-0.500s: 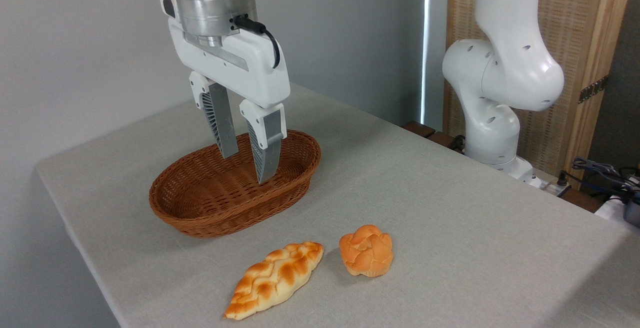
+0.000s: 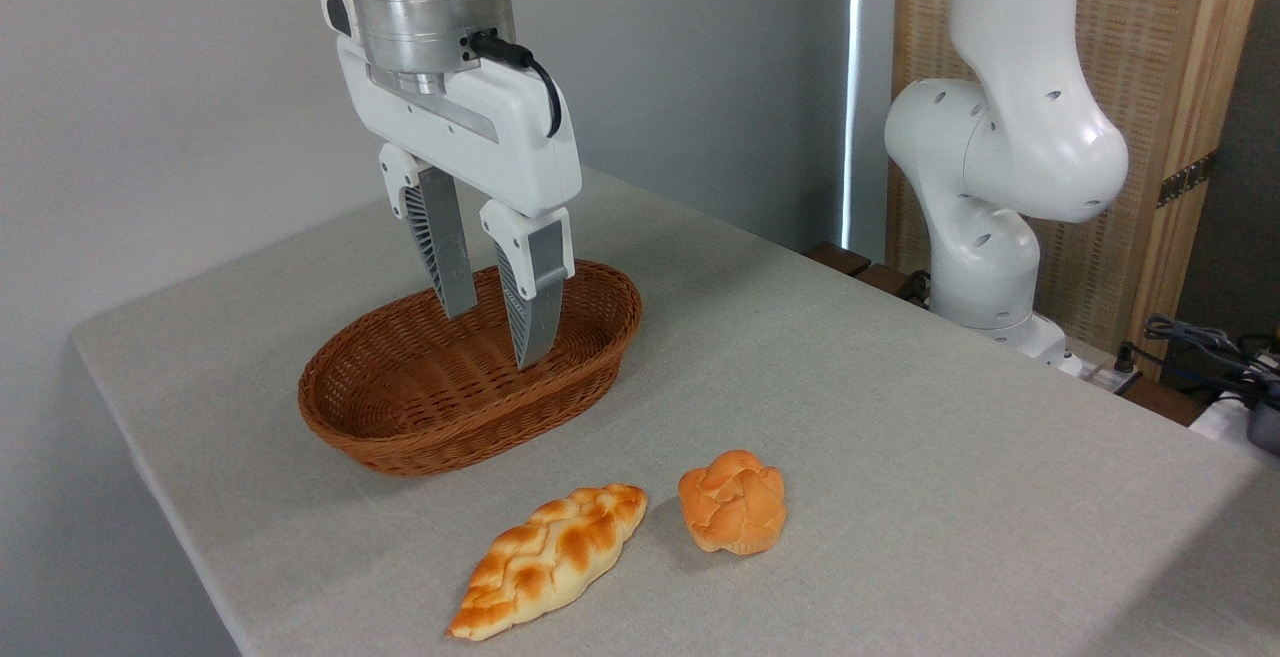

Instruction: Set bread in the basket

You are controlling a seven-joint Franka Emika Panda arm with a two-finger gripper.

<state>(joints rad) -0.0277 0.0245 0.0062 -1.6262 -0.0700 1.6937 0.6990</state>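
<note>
The gripper (image 2: 495, 335) hangs over the basket (image 2: 400, 417) near the desk's (image 2: 900, 437) left edge, fingers (image 2: 530, 307) spread and empty. The bread (image 2: 548, 559) lies by the front edge, beside a bun (image 2: 733, 515).

Gripper (image 2: 494, 329) hangs from top of pic, pointing down, slightly tilted. Jaws apart, nothing btwn them; two grey ribbed fingers (image 2: 533, 302), tips clear of each other. White hand body w/ black cable at wrist. Arm base & joints (image 2: 1000, 167) stand upright at right, white.
</note>
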